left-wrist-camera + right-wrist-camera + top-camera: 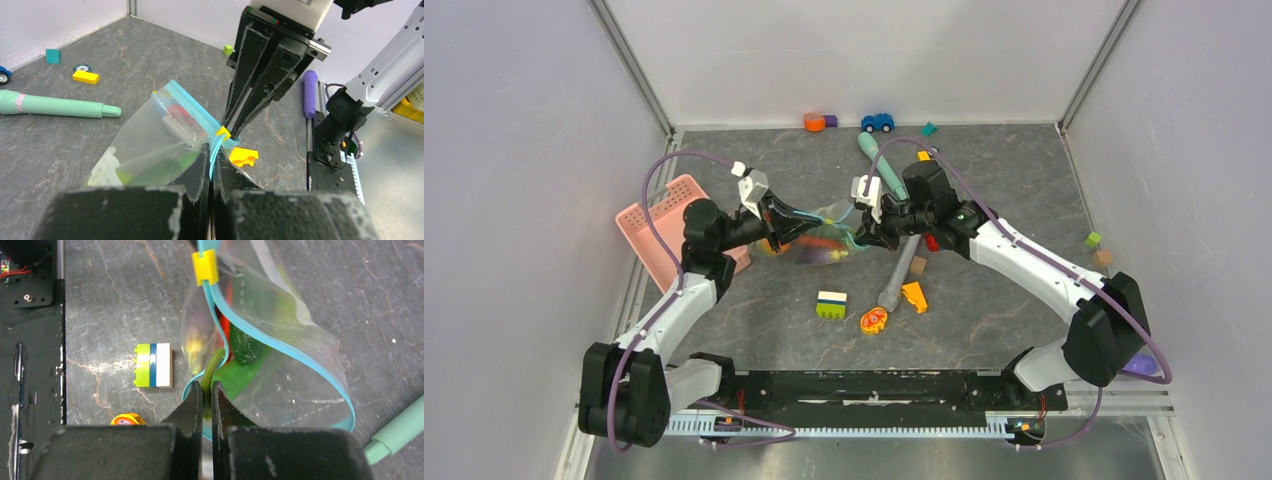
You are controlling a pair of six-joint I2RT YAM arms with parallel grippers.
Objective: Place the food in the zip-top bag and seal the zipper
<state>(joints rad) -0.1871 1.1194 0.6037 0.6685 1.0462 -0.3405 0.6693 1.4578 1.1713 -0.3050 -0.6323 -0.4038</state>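
The zip-top bag (pixel 819 243) hangs between my two grippers above the table, its mouth partly open. Food lies inside: a dark green piece (pixel 245 347), a red piece (pixel 226 330) and a yellow piece (pixel 192 347). My left gripper (pixel 776 232) is shut on the teal zipper (pixel 190 107) at one end (pixel 213 150), just short of the yellow slider (pixel 222 132). My right gripper (pixel 864 232) is shut on a yellow-green stem at the bag's open mouth. The slider (pixel 205 267) sits at the far end from it.
A pink basket (pixel 669 230) stands left of the left arm. A teal stick (pixel 879 165) and a grey stick (pixel 902 270) lie by the right arm. A striped block (pixel 831 304), an orange oval toy (pixel 874 320) and an orange block (pixel 914 296) lie below the bag. Small toys line the back wall.
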